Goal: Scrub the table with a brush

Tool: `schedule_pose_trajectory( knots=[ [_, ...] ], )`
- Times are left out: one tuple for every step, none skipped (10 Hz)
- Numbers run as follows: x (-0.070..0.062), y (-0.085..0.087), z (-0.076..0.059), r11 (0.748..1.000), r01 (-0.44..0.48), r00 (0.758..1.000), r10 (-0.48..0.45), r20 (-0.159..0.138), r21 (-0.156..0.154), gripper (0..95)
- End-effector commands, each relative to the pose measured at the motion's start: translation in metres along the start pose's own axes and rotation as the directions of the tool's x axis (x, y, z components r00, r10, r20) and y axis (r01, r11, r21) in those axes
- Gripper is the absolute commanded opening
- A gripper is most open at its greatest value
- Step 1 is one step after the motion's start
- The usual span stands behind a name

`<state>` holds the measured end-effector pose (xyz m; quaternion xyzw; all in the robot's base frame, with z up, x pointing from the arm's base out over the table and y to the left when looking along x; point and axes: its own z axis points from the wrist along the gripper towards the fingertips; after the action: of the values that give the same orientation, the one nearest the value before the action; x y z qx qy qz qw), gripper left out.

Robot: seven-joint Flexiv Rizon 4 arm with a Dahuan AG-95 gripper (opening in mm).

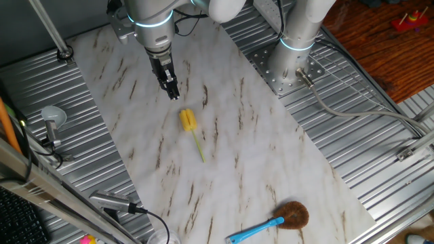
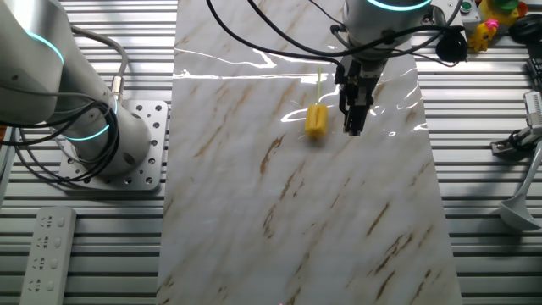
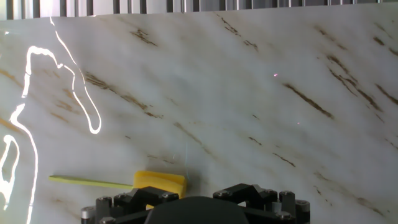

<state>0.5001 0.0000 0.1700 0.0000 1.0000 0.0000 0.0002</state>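
The brush lies flat on the white marble-patterned table, with its yellow bristle head toward the arm and its thin handle pointing away. My gripper hangs above the table just beside the bristle head, apart from it, fingers open and empty. In the other fixed view the brush head is just left of the gripper on the table. In the hand view the brush lies at the bottom left on the table. The fingertips are hidden there.
A blue-handled brush with brown bristles lies near the sheet's near corner. The arm's base stands on ribbed metal beside the sheet. A power strip, toys and metal tools lie off the sheet.
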Motion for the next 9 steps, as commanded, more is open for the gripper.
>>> schedule_pose_trajectory(
  knots=[
    [0.0002, -0.0001, 0.0002, 0.999, 0.044, 0.999, -0.044, 0.016, -0.022, 0.0],
    [0.0002, -0.0001, 0.0002, 0.999, 0.044, 0.999, -0.044, 0.016, -0.019, 0.0],
    [0.0002, 0.0000, 0.0001, 0.999, 0.042, 0.999, -0.042, 0.015, -0.019, 0.0],
    [0.0002, 0.0000, 0.0000, 0.999, 0.043, 0.999, -0.043, 0.010, -0.016, 0.0],
    [0.0003, 0.0000, -0.0001, 0.999, 0.044, 0.999, -0.044, 0.011, -0.012, 0.0],
    [0.0003, 0.0000, -0.0001, 0.999, 0.043, 0.999, -0.043, 0.011, -0.012, 0.0],
    [0.0004, 0.0000, 0.0000, 0.999, 0.043, 0.999, -0.043, 0.011, -0.012, 0.0],
    [0.0005, 0.0000, 0.0001, 0.999, 0.043, 0.999, -0.043, 0.011, -0.013, 0.0],
    [0.0005, 0.0000, 0.0001, 0.999, 0.042, 0.999, -0.041, 0.010, -0.014, 0.0]
  ],
)
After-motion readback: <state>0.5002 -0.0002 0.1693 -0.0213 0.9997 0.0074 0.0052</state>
